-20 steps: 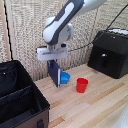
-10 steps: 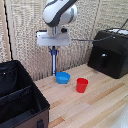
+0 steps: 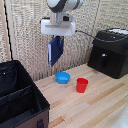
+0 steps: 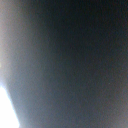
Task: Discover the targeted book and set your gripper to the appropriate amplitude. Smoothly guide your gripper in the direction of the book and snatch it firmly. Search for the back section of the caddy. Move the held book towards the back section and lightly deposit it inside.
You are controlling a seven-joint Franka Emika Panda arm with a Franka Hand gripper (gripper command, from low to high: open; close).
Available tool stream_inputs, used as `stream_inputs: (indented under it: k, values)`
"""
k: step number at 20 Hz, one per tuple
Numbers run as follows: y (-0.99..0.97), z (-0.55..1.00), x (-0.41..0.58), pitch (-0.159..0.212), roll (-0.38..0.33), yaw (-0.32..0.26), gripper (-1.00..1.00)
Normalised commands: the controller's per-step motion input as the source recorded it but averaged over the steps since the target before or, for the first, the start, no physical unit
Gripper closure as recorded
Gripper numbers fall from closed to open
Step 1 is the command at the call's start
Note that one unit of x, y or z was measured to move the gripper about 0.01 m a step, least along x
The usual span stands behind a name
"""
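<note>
Upper centre: gripper (image 3: 59,37) clenched on 1 book (image 3: 54,51), hanging by its top edge; stiff, thin, likely light, apt to swing.

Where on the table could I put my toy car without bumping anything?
Bare wood lies between the red cup and the black machine, and along the table's front edge beside the caddy. It is crowded where the blue bowl sits close to the cup, under the book hanging from the gripper.
</note>
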Motion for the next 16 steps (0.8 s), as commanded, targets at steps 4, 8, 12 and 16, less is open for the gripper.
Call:
stream_inputs:
  k: [4, 8, 12, 16]
  values:
    - [0.35, 0.79, -0.036, -0.063, 0.031, -0.214, 1.00]
    - [0.40, 0.50, -0.011, 0.000, 0.095, -0.176, 1.00]
    - [0.53, 0.35, -0.001, 0.012, 0.079, -0.139, 1.00]
    - [0.68, 0.17, 0.000, 0.035, 0.032, -0.121, 1.00]
